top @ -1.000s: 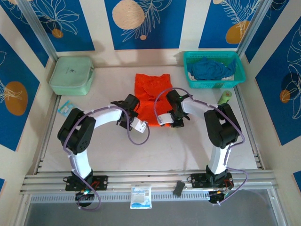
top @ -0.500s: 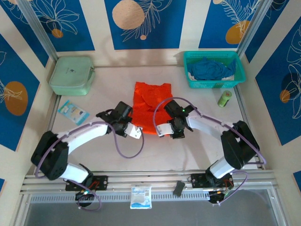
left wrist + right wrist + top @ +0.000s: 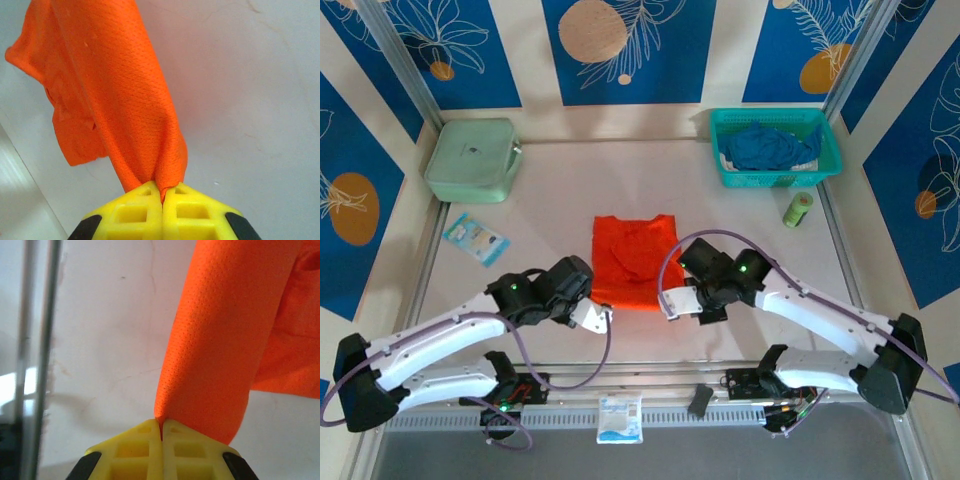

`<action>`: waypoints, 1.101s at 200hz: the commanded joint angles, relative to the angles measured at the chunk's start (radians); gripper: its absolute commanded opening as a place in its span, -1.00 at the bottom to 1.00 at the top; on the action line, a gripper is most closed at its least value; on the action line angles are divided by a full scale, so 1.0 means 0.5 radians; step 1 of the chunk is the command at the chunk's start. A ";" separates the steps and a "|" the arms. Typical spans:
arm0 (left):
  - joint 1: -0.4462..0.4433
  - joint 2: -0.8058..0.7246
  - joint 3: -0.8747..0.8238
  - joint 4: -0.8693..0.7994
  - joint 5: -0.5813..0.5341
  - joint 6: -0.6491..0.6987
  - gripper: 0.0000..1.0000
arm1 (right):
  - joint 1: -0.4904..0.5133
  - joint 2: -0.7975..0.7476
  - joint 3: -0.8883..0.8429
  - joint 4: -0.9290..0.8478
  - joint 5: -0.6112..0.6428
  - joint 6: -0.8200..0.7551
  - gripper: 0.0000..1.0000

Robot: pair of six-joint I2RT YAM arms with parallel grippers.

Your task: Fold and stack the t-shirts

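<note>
Top external: bright orange soft mesh-cloth t-shirt [image 3: 633, 255] is laid mid white table [image 3: 550, 200], near corners pinched at 7 and 5 o'clock by left gripper [image 3: 593, 314] and right gripper [image 3: 672, 303].
Left wrist: hem is clamped tight; cloth judged light, limp.
Right wrist: same clenched hold; corners judged best grasp points.

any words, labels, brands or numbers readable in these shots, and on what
No text here can be read.
Pale green zip case: small mark on its lid, too small to read.
Blue and white flat packet near it: print too small.
White and blue packet at the near edge: blurred.
</note>
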 commanded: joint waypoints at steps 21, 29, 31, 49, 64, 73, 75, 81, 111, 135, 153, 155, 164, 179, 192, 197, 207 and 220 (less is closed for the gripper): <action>-0.013 -0.039 0.136 -0.268 -0.159 -0.062 -1.00 | -0.050 -0.054 0.174 -0.237 -0.051 0.017 -1.00; 0.006 -0.021 0.142 -0.217 -0.151 -0.018 -1.00 | -0.103 -0.027 0.218 -0.215 -0.081 -0.026 -1.00; 0.013 -0.014 0.145 -0.205 -0.142 -0.012 -1.00 | -0.116 -0.019 0.226 -0.209 -0.086 -0.038 -1.00; 0.123 0.066 0.204 -0.152 -0.046 0.050 -1.00 | -0.250 0.074 0.321 -0.167 -0.159 -0.154 -1.00; 0.243 0.149 0.260 -0.108 0.021 0.118 -1.00 | -0.365 0.174 0.399 -0.140 -0.231 -0.248 -1.00; 0.329 0.196 0.296 -0.070 0.077 0.169 -1.00 | -0.430 0.237 0.448 -0.126 -0.269 -0.300 -1.00; 0.348 0.207 0.305 -0.063 0.092 0.180 -1.00 | -0.444 0.251 0.459 -0.122 -0.280 -0.312 -1.00; 0.407 0.240 0.334 -0.041 0.136 0.212 -1.00 | -0.480 0.291 0.488 -0.110 -0.300 -0.341 -1.00; 0.644 0.422 0.491 0.052 0.328 0.332 -1.00 | -0.663 0.497 0.634 -0.062 -0.389 -0.459 -1.00; 0.785 0.612 0.613 0.106 0.448 0.388 -1.00 | -0.779 0.677 0.754 -0.023 -0.436 -0.524 -1.00; 0.871 0.772 0.692 0.146 0.523 0.410 -1.00 | -0.847 0.824 0.854 -0.011 -0.471 -0.560 -1.00; 0.881 0.790 0.701 0.154 0.529 0.414 -1.00 | -0.853 0.842 0.866 -0.011 -0.472 -0.563 -1.00; 0.917 0.869 0.728 0.193 0.556 0.424 -1.00 | -0.884 0.914 0.914 -0.008 -0.475 -0.572 -1.00; 0.968 0.999 0.783 0.265 0.595 0.433 -1.00 | -0.927 1.033 0.988 0.009 -0.472 -0.567 -1.00; 1.008 1.110 0.827 0.338 0.619 0.437 -1.00 | -0.961 1.124 1.033 0.042 -0.467 -0.558 -1.00; 1.022 1.150 0.846 0.364 0.629 0.437 -1.00 | -0.976 1.155 1.050 0.059 -0.466 -0.559 -1.00; 1.054 1.234 0.887 0.411 0.648 0.434 -1.00 | -0.999 1.232 1.081 0.093 -0.466 -0.554 -1.00; 1.093 1.341 0.948 0.456 0.658 0.428 -1.00 | -1.029 1.325 1.117 0.156 -0.462 -0.535 -1.00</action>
